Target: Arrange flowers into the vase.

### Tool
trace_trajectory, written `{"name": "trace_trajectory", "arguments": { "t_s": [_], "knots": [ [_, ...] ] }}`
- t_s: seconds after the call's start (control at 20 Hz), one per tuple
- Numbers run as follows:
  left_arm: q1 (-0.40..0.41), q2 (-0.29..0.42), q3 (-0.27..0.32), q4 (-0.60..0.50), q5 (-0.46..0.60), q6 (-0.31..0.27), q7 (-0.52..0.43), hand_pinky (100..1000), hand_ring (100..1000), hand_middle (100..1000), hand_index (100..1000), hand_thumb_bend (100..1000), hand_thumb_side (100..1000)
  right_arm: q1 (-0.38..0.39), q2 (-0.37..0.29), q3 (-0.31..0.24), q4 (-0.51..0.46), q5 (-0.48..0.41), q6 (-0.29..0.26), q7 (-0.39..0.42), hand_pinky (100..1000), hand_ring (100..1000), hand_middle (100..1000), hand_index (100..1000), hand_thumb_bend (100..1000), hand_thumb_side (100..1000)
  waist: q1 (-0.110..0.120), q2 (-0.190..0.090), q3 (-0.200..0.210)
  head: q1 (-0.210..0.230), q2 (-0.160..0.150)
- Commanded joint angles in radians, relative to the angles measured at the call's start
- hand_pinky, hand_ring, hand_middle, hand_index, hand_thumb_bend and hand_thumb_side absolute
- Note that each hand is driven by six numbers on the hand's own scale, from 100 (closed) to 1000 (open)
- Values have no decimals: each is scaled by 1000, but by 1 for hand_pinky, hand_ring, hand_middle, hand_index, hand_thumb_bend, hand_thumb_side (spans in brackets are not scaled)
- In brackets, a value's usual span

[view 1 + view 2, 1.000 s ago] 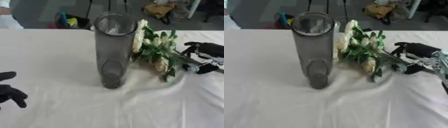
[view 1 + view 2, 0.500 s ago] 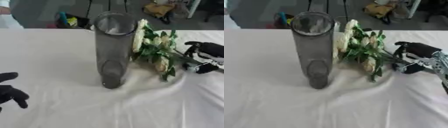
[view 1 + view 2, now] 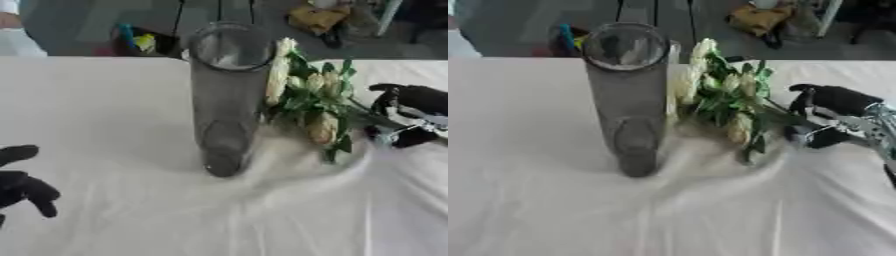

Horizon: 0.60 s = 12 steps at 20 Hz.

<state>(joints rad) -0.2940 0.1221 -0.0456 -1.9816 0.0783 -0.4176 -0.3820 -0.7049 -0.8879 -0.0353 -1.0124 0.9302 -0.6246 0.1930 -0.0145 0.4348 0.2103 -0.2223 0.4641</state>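
Note:
A tall smoky grey glass vase [image 3: 226, 95] stands upright in the middle of the white tablecloth [image 3: 114, 110], with nothing inside it. Just to its right lies a bunch of pale cream flowers [image 3: 721, 102] with green leaves, heads toward the vase and stems pointing right. My right hand [image 3: 829, 116] is at the stem end, its fingers curled round the stems [image 3: 785, 116]. My left hand [image 3: 22, 185] rests at the lower left edge of the left eye view, fingers relaxed, holding nothing.
The cloth is wrinkled in front of the vase and toward the right. Beyond the table's far edge, a dark floor holds colourful clutter [image 3: 136, 40] and a yellow-brown bundle [image 3: 317, 17].
The flowers and my right hand have barely shifted; the vase stays put. My left hand has stayed low at the left edge.

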Motion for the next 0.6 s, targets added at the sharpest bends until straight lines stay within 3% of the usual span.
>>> {"name": "trace_trajectory", "arguments": {
  "t_s": [0.05, 0.35, 0.6],
  "knots": [
    [-11, 5, -8, -18, 2, 0, -6, 430, 590, 820, 774, 100, 985, -13, -34, 1, 3, -19, -4, 10, 466, 1000, 438, 664, 100, 478, -3, -2, 3, -4, -15],
    [-11, 5, -8, -18, 2, -1, -8, 430, 591, 821, 774, 100, 985, -15, -30, -1, 9, -58, 7, 25, 428, 1000, 390, 624, 100, 392, -4, 0, 7, -5, -14],
    [-12, 4, -9, -18, 2, 1, -11, 430, 591, 822, 774, 100, 986, -13, -29, 0, 7, -87, 25, 25, 377, 998, 350, 590, 100, 396, -4, 0, 6, -5, -18]
  ]
}}
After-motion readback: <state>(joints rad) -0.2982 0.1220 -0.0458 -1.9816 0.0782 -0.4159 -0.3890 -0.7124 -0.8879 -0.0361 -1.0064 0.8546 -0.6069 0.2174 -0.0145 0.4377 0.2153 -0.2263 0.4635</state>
